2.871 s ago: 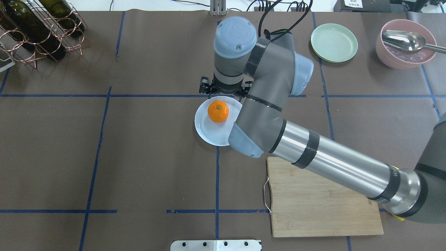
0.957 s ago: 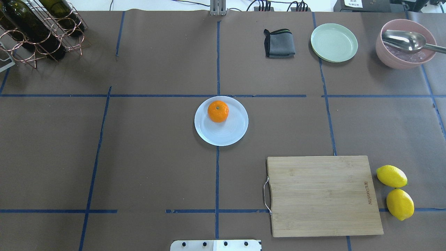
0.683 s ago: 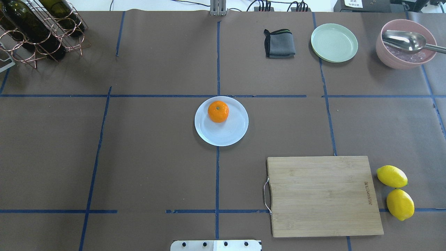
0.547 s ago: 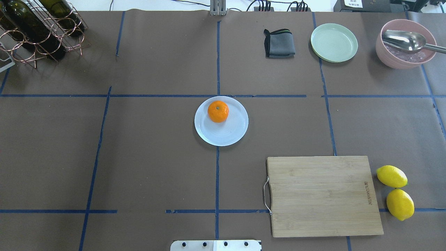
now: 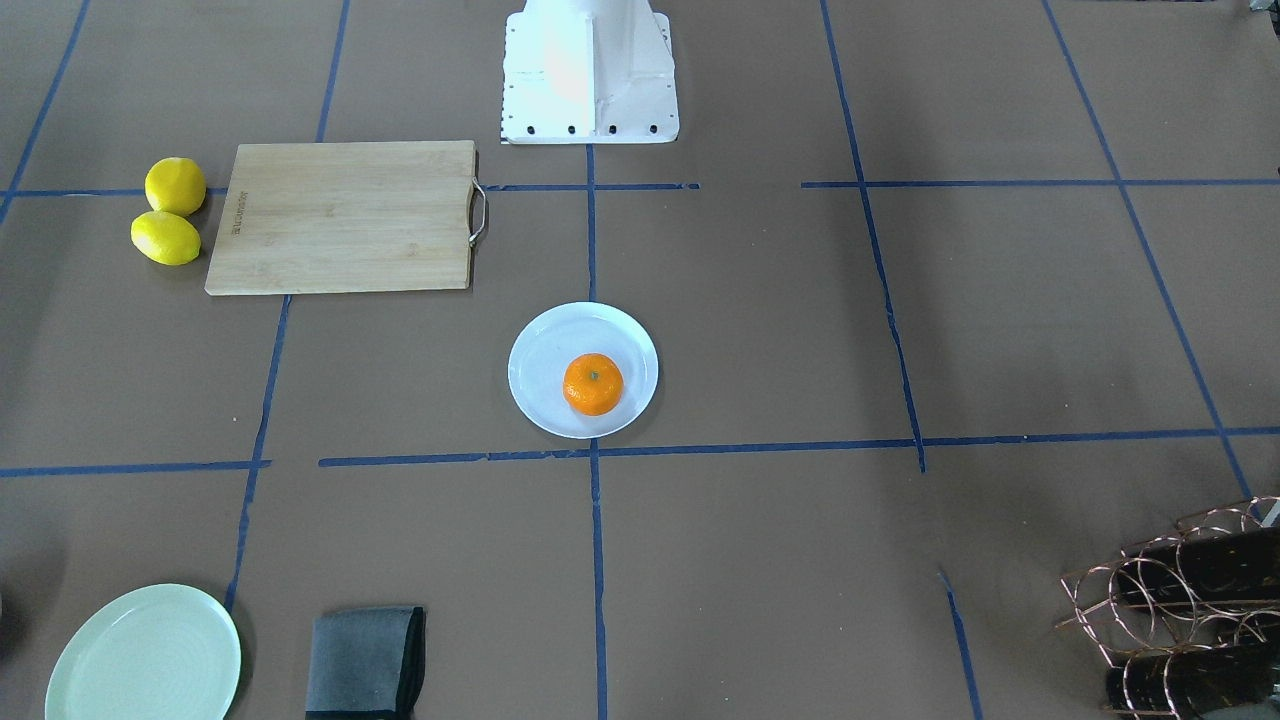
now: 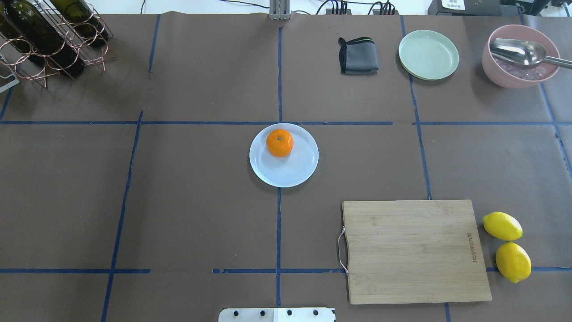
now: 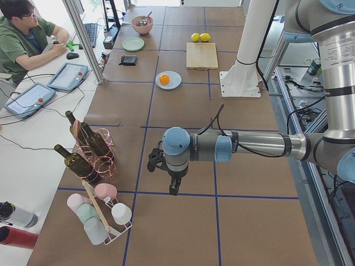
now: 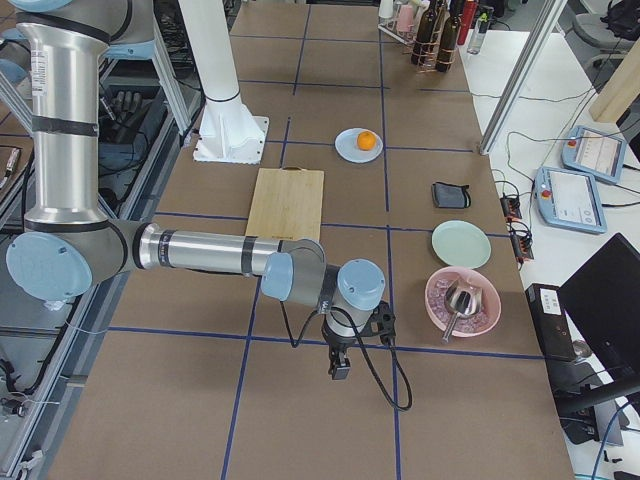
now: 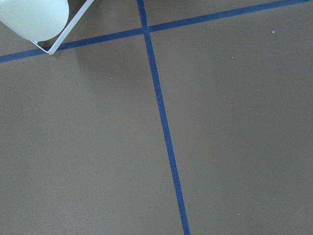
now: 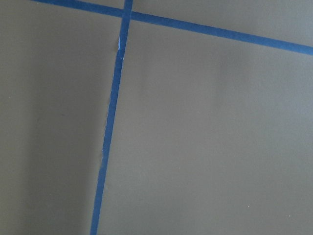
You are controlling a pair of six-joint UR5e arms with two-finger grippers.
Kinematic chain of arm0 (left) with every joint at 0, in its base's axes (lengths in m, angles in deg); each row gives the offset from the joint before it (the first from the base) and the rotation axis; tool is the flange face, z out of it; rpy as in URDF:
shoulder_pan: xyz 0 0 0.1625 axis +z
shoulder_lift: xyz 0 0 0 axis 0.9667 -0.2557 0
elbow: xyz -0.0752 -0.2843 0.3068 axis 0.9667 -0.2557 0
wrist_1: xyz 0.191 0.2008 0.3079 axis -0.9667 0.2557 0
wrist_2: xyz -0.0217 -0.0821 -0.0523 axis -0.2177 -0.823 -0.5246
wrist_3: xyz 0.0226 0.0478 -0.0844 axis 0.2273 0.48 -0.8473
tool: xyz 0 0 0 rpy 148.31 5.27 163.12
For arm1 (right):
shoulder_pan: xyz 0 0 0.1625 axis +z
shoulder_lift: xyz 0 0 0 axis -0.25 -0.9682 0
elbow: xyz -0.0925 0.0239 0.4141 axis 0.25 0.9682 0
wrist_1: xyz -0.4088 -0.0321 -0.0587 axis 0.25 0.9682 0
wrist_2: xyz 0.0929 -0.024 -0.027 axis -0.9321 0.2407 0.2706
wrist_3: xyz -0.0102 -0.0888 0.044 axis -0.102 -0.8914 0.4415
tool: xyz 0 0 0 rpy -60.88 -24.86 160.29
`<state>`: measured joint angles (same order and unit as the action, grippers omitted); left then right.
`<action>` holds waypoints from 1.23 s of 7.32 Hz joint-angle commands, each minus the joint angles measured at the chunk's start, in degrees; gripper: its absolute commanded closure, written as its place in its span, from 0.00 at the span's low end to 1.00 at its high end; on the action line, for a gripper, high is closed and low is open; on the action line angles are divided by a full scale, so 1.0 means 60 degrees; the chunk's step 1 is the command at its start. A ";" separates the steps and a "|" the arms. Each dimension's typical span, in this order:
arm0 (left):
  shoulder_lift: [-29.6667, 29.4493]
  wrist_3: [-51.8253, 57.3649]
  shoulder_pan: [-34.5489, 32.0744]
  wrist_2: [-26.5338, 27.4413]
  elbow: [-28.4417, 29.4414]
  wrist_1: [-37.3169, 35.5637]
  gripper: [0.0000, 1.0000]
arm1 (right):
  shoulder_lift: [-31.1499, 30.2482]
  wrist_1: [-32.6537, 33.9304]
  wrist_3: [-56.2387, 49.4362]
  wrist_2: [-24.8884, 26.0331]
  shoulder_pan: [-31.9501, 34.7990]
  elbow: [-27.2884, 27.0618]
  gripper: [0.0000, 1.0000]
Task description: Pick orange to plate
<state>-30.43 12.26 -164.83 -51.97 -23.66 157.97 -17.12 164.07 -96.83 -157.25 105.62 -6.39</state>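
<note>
Two hands, the left hand [image 7: 173, 190] and the right hand [image 8: 340, 370], are hanging over the brown tabletop [image 6: 178, 214]; both are open. Farther off, the small bright orange [image 6: 279, 143] is sitting on the round white plate [image 6: 295, 172], near its far rim; any bump there risks rolling it off.

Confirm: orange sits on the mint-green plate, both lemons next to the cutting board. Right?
Not quite. The orange sits on the white plate, not the mint-green plate, which stands apart near the far edge; the overhead exterior view shows it. Both lemons do lie next to the cutting board.
</note>
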 commanded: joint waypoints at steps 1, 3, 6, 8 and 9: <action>-0.0015 0.0000 0.0014 -0.0014 0.0014 0.0016 0.00 | -0.0001 -0.0018 -0.0002 -0.0006 0.0000 -0.0004 0.00; -0.0015 0.0000 0.0015 -0.0014 -0.0001 0.0046 0.00 | -0.0001 -0.0018 -0.0016 -0.0006 -0.0014 -0.0018 0.00; -0.0131 0.0000 0.0015 -0.0014 -0.0001 0.0046 0.00 | 0.0014 -0.0018 -0.0031 -0.0006 -0.0014 -0.0018 0.00; -0.0147 0.0000 0.0000 -0.0014 0.0014 0.0046 0.00 | 0.0014 -0.0018 -0.0046 -0.0006 -0.0014 -0.0004 0.00; -0.0161 0.0000 0.0014 -0.0014 0.0014 0.0046 0.00 | 0.0029 -0.0018 -0.0046 -0.0006 -0.0014 -0.0004 0.00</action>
<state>-31.31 12.26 -164.76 -52.06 -23.62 158.24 -17.01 163.96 -97.09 -157.29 105.53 -6.46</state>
